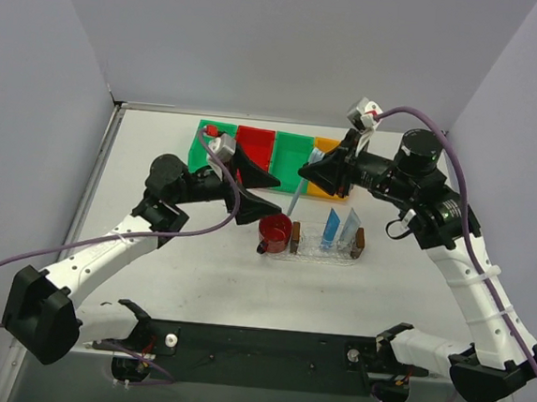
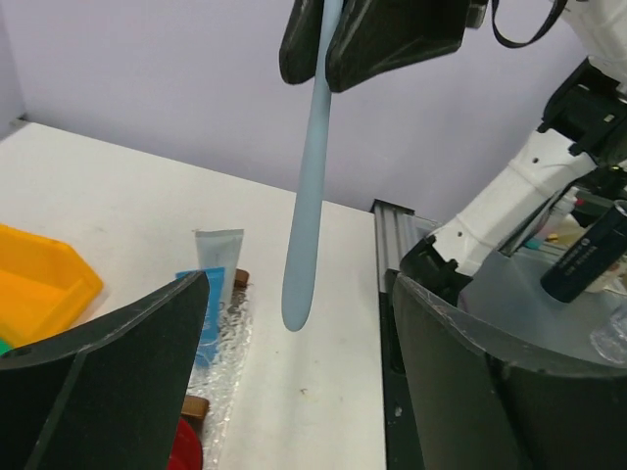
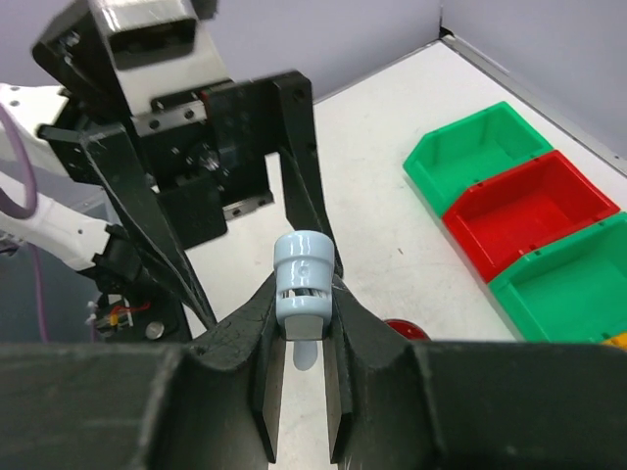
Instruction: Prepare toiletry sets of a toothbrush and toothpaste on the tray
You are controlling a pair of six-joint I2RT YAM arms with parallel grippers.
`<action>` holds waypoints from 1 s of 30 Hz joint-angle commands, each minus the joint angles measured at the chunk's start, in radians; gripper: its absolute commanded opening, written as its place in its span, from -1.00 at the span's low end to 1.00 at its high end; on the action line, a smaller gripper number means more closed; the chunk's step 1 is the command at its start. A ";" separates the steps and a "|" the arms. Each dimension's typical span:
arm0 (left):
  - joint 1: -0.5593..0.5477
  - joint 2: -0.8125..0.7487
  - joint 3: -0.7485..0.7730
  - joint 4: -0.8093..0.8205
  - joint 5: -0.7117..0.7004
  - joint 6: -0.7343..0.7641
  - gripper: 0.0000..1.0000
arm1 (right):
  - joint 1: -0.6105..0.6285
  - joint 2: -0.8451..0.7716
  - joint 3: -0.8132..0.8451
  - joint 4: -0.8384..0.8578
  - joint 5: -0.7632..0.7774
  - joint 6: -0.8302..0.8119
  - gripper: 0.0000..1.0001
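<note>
My right gripper point(image 1: 310, 175) is shut on the head end of the pale toothbrush point(image 1: 294, 201); its handle hangs down just behind the tray point(image 1: 325, 254). The head shows between the jaws in the right wrist view point(image 3: 306, 289). The clear tray with brown end blocks holds a bright blue tube point(image 1: 330, 229) and a pale tube point(image 1: 350, 225). My left gripper point(image 1: 276, 194) is open and empty, facing the hanging handle point(image 2: 309, 196) without touching it. Both tubes also show in the left wrist view, the pale tube point(image 2: 217, 257) and the blue tube point(image 2: 211, 305).
A red cup point(image 1: 274, 232) stands at the tray's left end, under my left gripper. A row of bins lies behind: green point(image 1: 212, 145), red point(image 1: 254, 148), green point(image 1: 294, 156), orange point(image 1: 323, 150). The table's right edge point(image 2: 387, 245) has a metal rail.
</note>
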 commanded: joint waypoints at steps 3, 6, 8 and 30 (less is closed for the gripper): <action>0.112 -0.100 0.036 -0.173 -0.033 0.137 0.74 | 0.004 -0.062 -0.095 0.053 0.105 -0.132 -1.00; 0.198 -0.120 0.059 -0.252 -0.050 0.174 0.75 | 0.004 -0.086 -0.185 0.111 0.145 -0.177 -1.00; 0.232 -0.126 0.091 -0.309 -0.070 0.201 0.74 | 0.006 -0.108 -0.262 0.177 0.176 -0.194 -1.00; 0.359 -0.154 0.072 -0.374 -0.136 0.234 0.72 | 0.007 -0.122 -0.644 0.475 0.402 -0.287 -1.00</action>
